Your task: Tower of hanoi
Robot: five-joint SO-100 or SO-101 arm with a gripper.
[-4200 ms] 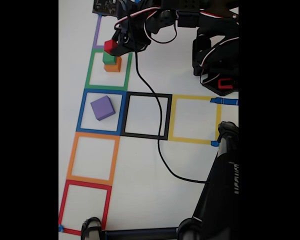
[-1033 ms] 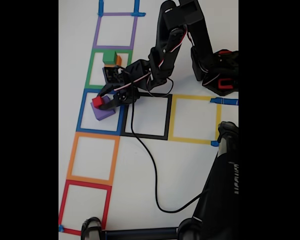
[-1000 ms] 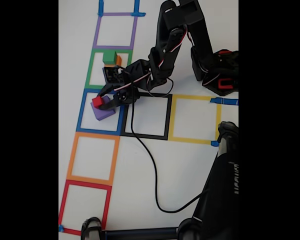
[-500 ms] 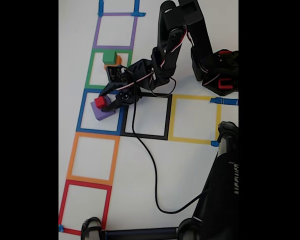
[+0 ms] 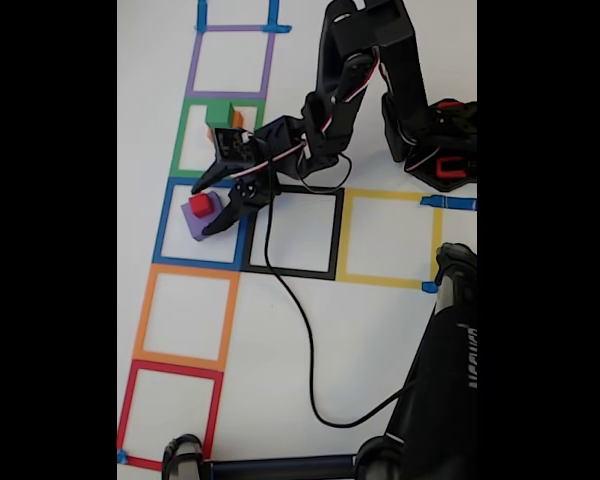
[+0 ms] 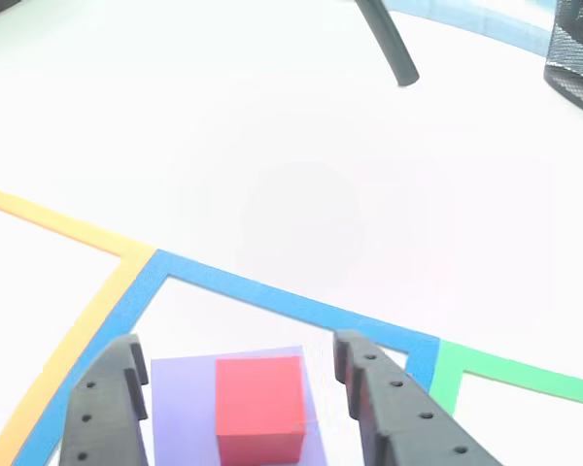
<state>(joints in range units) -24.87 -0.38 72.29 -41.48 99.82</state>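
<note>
At the bottom of the other view, the end effector (image 6: 241,408) stands open, jaws either side of the red cube (image 6: 259,408) sitting on the purple cube (image 6: 175,408). Pulling away askew, a finger could knock red off. Farther up the bench (image 5: 380,330), green cube (image 5: 218,113) tops orange cube (image 5: 236,122).

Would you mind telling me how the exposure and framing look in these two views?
Fixed view: black bars at both sides, even light, red cube and purple cube sharp. Other view: the white table is overexposed, the purple cube looks washed out, and the gripper is cropped at the bottom edge.
</note>
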